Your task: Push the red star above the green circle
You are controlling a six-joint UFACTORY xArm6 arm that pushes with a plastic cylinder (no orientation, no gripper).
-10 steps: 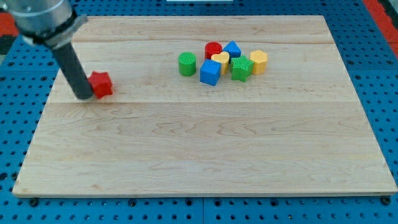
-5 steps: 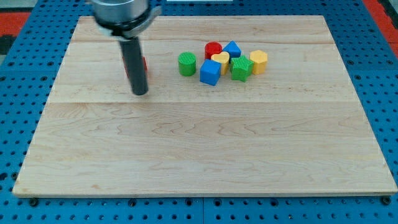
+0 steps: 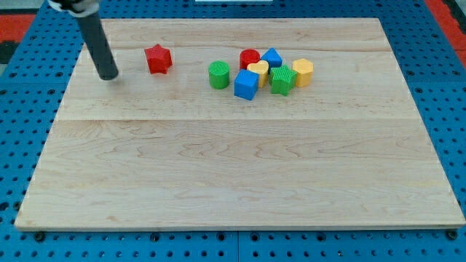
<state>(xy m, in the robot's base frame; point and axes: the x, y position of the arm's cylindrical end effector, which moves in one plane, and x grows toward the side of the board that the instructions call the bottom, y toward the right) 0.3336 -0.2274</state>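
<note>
The red star (image 3: 158,59) lies on the wooden board (image 3: 233,167), upper left of centre. The green circle (image 3: 219,75) stands to its right and slightly lower, a gap between them. My tip (image 3: 108,76) rests on the board to the left of the red star, slightly lower, and clear of it. The rod rises to the view's top left.
Right of the green circle is a tight cluster: a blue cube (image 3: 246,84), a red cylinder (image 3: 250,57), a yellow heart (image 3: 258,70), a blue block (image 3: 271,57), a green star-like block (image 3: 282,80) and a yellow hexagon (image 3: 303,71).
The red star has been pushed right and up from the board's left side. My tip went right with it, then drew back left and now stands apart from it.
</note>
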